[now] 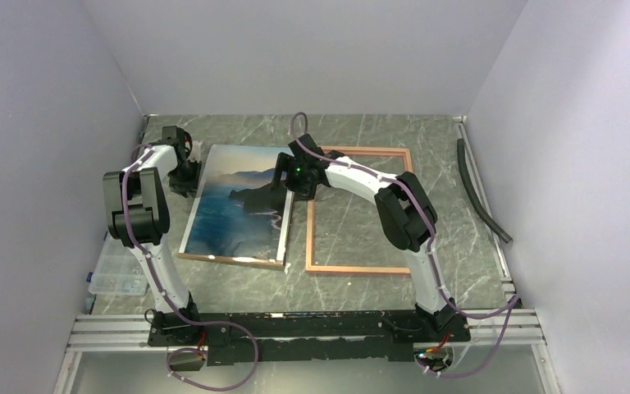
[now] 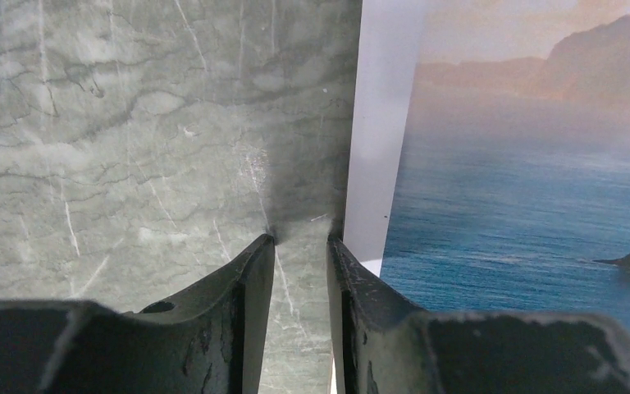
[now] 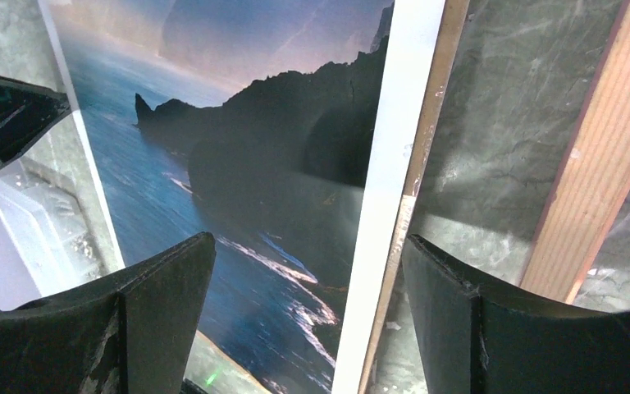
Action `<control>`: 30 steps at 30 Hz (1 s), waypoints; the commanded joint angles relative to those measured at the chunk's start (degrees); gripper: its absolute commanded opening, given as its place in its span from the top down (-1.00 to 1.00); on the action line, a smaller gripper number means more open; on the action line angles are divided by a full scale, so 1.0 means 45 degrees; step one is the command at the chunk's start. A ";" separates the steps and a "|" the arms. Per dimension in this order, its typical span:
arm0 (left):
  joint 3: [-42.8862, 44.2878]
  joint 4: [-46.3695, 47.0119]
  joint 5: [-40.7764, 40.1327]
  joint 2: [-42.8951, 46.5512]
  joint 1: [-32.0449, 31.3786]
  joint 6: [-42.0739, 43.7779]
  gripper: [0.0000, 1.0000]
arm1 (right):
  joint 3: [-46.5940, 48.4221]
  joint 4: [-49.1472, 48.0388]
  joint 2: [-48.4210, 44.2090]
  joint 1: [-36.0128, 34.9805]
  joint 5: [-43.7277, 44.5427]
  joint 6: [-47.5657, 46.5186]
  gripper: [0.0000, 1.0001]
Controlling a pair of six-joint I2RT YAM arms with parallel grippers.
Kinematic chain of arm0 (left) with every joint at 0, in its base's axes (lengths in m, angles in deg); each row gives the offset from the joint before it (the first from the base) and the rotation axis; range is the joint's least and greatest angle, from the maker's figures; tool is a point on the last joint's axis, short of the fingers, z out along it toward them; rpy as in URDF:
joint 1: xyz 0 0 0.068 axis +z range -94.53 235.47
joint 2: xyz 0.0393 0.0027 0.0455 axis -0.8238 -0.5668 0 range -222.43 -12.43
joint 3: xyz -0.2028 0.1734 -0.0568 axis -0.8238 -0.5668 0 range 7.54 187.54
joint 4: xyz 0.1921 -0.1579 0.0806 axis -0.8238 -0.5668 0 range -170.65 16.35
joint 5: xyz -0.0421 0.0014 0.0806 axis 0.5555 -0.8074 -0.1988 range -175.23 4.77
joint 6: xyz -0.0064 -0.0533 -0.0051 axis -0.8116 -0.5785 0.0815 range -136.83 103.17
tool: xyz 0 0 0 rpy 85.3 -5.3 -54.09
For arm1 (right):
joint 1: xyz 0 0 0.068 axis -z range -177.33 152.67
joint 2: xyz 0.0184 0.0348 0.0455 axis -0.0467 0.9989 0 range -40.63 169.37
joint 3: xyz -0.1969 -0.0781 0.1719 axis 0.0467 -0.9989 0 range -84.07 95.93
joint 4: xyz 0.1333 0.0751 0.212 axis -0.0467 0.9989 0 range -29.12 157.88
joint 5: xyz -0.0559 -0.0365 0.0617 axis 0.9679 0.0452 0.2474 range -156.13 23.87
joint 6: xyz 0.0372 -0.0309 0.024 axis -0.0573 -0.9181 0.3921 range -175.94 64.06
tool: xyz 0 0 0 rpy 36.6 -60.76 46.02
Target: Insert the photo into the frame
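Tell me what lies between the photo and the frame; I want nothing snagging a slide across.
Only the brown board edge under the photo, then a bare strip of marble table up to the frame, seen in the right wrist view.

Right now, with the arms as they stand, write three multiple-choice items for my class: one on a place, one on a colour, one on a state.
1. Where does the photo lie relative to the frame?
A inside it; B to its left; C across its far rail.
2. What colour is the photo's margin?
A white; B black; C red.
3. How is the right pincer?
A shut on the photo; B shut on the frame; C open.

Answers:
1 B: the top view shows it beside the frame's left rail, outside it.
2 A: a white strip borders the seascape.
3 C: its jaws stand wide apart over the photo's right edge, holding nothing.
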 commanded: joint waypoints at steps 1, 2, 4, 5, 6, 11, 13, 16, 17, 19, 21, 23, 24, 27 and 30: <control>-0.0572 -0.0266 0.0586 -0.0385 -0.0290 0.0052 0.28 | -0.0019 -0.2026 -0.1268 -0.0354 -0.1394 0.0230 -0.73; -0.0570 -0.0277 0.0604 -0.0387 -0.0310 0.0081 0.29 | 0.0024 -0.2025 -0.1303 -0.0372 -0.1505 0.0149 -0.73; -0.0587 -0.0274 0.0587 -0.0351 -0.0305 0.0132 0.30 | 0.0062 -0.2012 -0.1519 -0.0451 -0.1621 -0.0062 -0.73; -0.0603 -0.0251 0.0573 -0.0331 -0.0332 0.0176 0.31 | 0.0049 -0.1976 -0.1650 -0.0499 -0.1631 -0.0180 -0.73; -0.0627 -0.0233 0.0525 -0.0329 -0.0347 0.0214 0.31 | 0.0069 -0.1891 -0.1761 -0.0542 -0.1612 -0.0280 -0.74; -0.0742 -0.0169 0.0385 -0.0284 -0.0469 0.0296 0.33 | 0.0554 -0.0754 -0.1759 -0.0638 -0.1189 -0.0715 -0.75; -0.0808 -0.0149 0.0318 -0.0272 -0.0519 0.0314 0.34 | 0.0782 -0.0319 -0.1505 -0.0708 -0.1110 -0.0919 -0.76; -0.0882 -0.0124 0.0325 -0.0231 -0.0578 0.0360 0.35 | 0.1122 0.0335 -0.1182 -0.0859 -0.0817 -0.1362 -0.76; -0.0865 -0.0122 0.0313 -0.0246 -0.0603 0.0356 0.35 | 0.1363 0.0584 -0.1034 -0.0958 -0.0536 -0.1646 -0.76; -0.0827 -0.0167 0.0328 -0.0269 -0.0642 0.0356 0.36 | 0.1938 0.1540 -0.0732 -0.1141 0.0082 -0.2159 -0.77; -0.0747 -0.0227 0.0348 -0.0289 -0.0685 0.0349 0.36 | 0.2289 0.1960 -0.0514 -0.1255 0.0393 -0.2434 -0.77; -0.0676 -0.0299 0.0388 -0.0280 -0.0732 0.0329 0.37 | 0.2333 0.2062 -0.0442 -0.1330 0.0621 -0.2615 -0.77; -0.0662 -0.0334 0.0406 -0.0288 -0.0749 0.0325 0.38 | 0.2381 0.2151 -0.0426 -0.1381 0.0740 -0.2709 -0.77; -0.0654 -0.0373 0.0461 -0.0254 -0.0799 0.0327 0.38 | 0.2739 0.2525 -0.0290 -0.1578 0.1152 -0.3058 -0.77; -0.0663 -0.0418 0.0490 -0.0233 -0.0804 0.0323 0.39 | 0.2462 0.2037 -0.0490 -0.1611 0.0917 -0.3120 -0.76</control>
